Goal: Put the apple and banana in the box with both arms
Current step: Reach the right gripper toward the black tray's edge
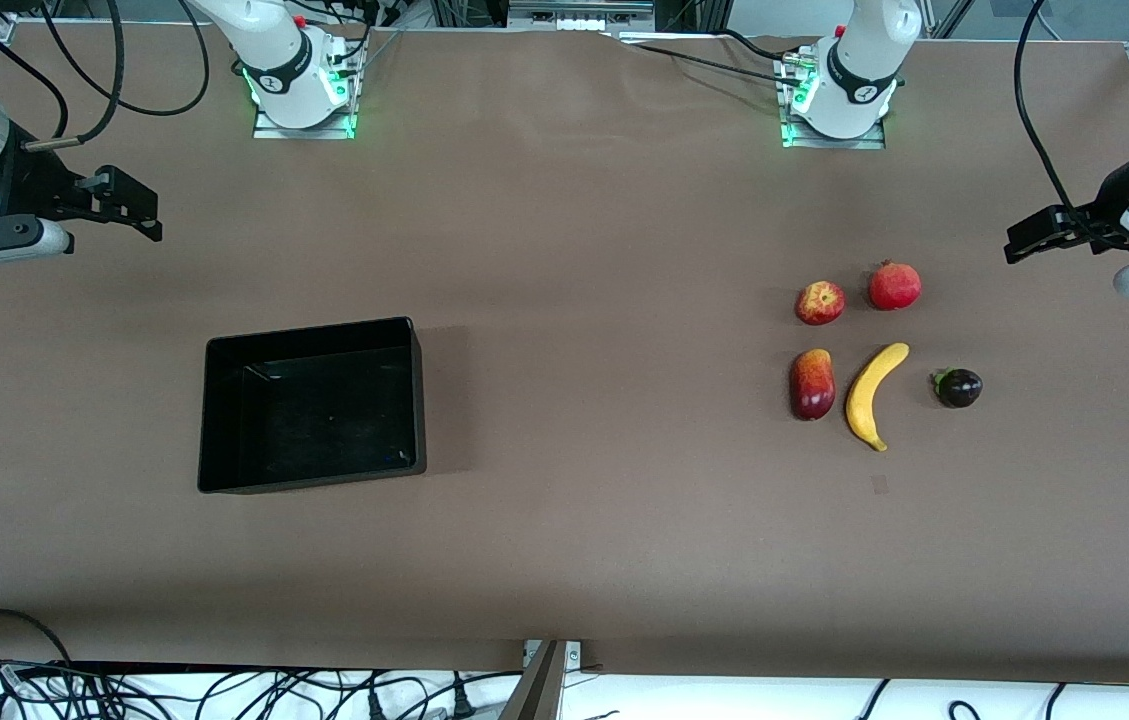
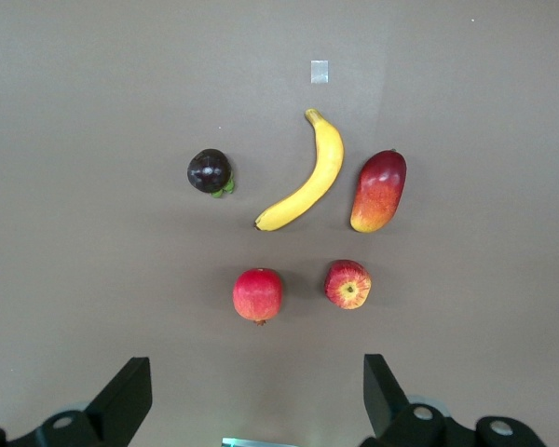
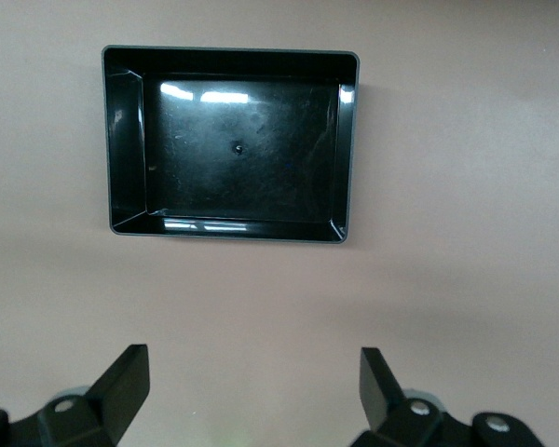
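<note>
Five fruits sit grouped toward the left arm's end of the table in the front view: the apple [image 1: 820, 302] beside a plain red round fruit [image 1: 894, 286], and nearer the camera a dark red-orange mango-like fruit [image 1: 812, 384], the banana [image 1: 875, 395] and a small dark purple fruit [image 1: 957, 387]. The box [image 1: 312, 404] lies well apart toward the right arm's end, holding nothing. The left gripper [image 1: 1024, 245] hangs over bare table at its own end, the right gripper [image 1: 139, 215] likewise at its end; neither touches anything, so both arms appear parked before the first reach.

From the left wrist view, the left gripper [image 2: 252, 396] has its fingers spread wide and grips nothing. Its camera looks down on all five fruits, with the apple [image 2: 348, 284] and the banana [image 2: 304, 175] lying free and apart from their neighbours, which should leave room for the fingers.

From the right wrist view, the right gripper [image 3: 252, 391] is likewise spread wide and bare. It faces the box [image 3: 126, 140], whose glossy floor is bare; judging by this split, the left arm is placed to pick and the right to serve the box.
</note>
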`<state>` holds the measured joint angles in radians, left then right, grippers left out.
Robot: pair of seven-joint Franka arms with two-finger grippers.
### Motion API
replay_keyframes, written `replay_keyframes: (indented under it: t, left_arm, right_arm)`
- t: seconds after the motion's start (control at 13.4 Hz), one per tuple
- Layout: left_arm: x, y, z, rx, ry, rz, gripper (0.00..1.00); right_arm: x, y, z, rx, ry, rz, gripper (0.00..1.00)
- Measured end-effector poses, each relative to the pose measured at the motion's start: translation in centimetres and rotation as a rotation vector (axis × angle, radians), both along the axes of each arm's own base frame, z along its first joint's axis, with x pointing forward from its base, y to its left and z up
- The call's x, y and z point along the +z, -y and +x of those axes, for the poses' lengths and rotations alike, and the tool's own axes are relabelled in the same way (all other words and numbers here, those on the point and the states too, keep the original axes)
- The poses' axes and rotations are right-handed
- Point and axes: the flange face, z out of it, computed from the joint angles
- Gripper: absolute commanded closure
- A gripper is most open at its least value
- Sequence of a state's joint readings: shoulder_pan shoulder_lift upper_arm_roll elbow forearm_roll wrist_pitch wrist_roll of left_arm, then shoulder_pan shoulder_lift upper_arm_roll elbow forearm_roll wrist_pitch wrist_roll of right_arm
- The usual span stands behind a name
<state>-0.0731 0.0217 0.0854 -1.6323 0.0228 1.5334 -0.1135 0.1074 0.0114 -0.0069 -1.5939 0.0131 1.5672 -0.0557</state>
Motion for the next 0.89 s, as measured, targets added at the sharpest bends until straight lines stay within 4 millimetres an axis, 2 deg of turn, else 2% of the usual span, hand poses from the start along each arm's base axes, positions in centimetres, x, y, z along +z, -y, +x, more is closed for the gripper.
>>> replay_keyframes:
  t: [0.45,0.6,0.67,0.74,0.89]
  left_arm:
    - [-0.1,0.0,0.0,0.0,-0.001,0.0,0.0]
    - [-0.1,0.0,0.0,0.0,-0.002,0.0,0.0]
    - [-0.1,0.0,0.0,0.0,-0.002,0.0,0.0]
    - [-0.1,0.0,0.1,0.0,-0.002,0.0,0.0]
    - [-0.1,0.0,0.1,-0.001,-0.002,0.0,0.0]
  right_arm:
    - [-0.1,0.0,0.0,0.002,-0.001,-0.003,0.0]
    - [-1.2,0.2,0.6,-0.001,-0.016,-0.008,0.0]
    - [-2.8,0.3,1.3,-0.005,-0.03,-0.011,0.0]
    - [-5.3,0.7,2.4,-0.013,-0.038,-0.013,0.0]
    - [-12.6,2.0,4.4,-0.037,-0.037,-0.019,0.0]
